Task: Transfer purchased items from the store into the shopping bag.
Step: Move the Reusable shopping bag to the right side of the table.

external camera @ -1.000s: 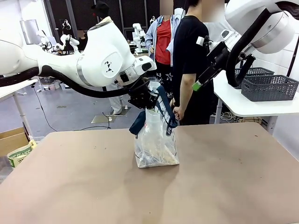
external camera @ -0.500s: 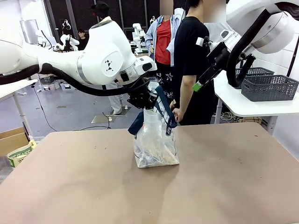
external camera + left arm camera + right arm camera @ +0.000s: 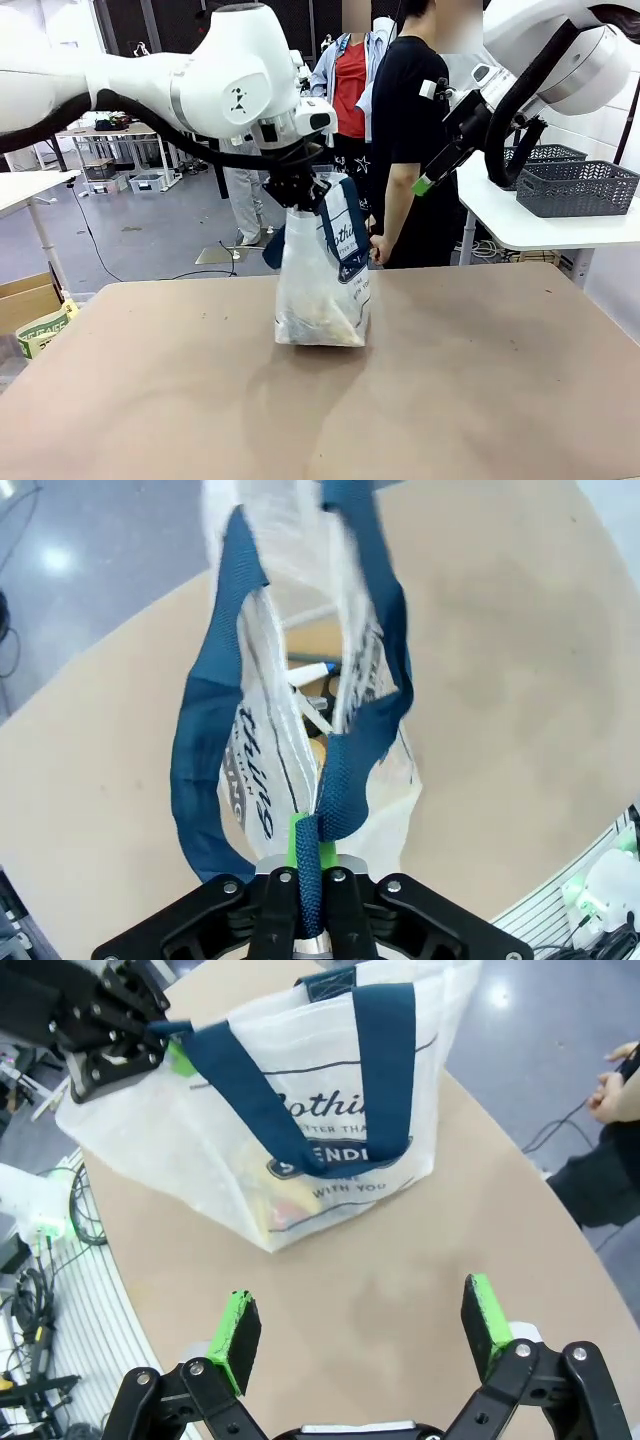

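The translucent white shopping bag [image 3: 320,280] with navy straps hangs just above the table, near its far edge. My left gripper [image 3: 296,190] is shut on one navy strap handle [image 3: 335,780] above the bag, and the other handle [image 3: 215,730] hangs loose. Through the bag's open mouth some of the purchased items [image 3: 312,685] show at the bottom, and yellow and red ones [image 3: 285,1205] show through the bag's wall. My right gripper [image 3: 428,180] hangs open high at the far right, its green pads [image 3: 238,1335] spread wide and nothing between them.
A person in a black shirt [image 3: 405,120] stands at the table's far edge behind the bag, a hand [image 3: 378,243] low by the bag's side. Dark grey mesh baskets [image 3: 575,185] sit on a white side table at the right. A cardboard box [image 3: 30,310] stands off the left edge.
My left arm has risen and swung left, lifting the strap. The bag has been lifted off the table and has shifted slightly left. The right arm has not moved.
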`<state>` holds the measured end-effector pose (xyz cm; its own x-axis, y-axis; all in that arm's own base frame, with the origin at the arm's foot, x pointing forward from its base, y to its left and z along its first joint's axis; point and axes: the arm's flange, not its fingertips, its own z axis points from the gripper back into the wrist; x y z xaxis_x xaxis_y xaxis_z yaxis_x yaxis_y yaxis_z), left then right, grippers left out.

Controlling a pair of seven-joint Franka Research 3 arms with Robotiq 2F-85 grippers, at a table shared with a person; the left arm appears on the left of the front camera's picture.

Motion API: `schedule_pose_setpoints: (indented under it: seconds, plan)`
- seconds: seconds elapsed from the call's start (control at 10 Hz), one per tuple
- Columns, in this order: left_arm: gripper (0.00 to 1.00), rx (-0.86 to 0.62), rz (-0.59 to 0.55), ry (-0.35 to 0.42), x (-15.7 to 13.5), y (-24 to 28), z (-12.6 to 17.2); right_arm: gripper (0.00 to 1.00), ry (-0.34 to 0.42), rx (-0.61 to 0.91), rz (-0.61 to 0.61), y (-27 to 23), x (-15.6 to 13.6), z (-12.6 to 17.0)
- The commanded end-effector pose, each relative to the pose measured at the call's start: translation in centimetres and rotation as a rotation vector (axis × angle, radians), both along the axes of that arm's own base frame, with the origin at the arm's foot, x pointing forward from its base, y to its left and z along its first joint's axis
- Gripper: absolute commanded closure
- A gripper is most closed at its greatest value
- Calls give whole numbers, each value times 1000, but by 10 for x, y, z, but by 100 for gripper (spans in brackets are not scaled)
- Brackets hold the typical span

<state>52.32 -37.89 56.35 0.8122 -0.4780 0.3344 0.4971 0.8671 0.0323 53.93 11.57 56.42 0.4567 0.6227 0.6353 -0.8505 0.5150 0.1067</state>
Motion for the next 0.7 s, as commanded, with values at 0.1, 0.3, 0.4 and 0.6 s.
schedule_pose_setpoints:
  seconds: [0.1,0.3,0.4,0.6]
  plan:
    - [100,45,20,-101,13,32,35,0,19,-13,-8,1,-1,3]
    - [100,91,67,-140,11,67,51,0,19,-13,-8,1,-1,3]
    - [100,109,71,-156,6,92,56,0,19,-13,-8,1,-1,3]
    - [100,148,81,-167,-7,140,59,0,19,-13,-8,1,-1,3]
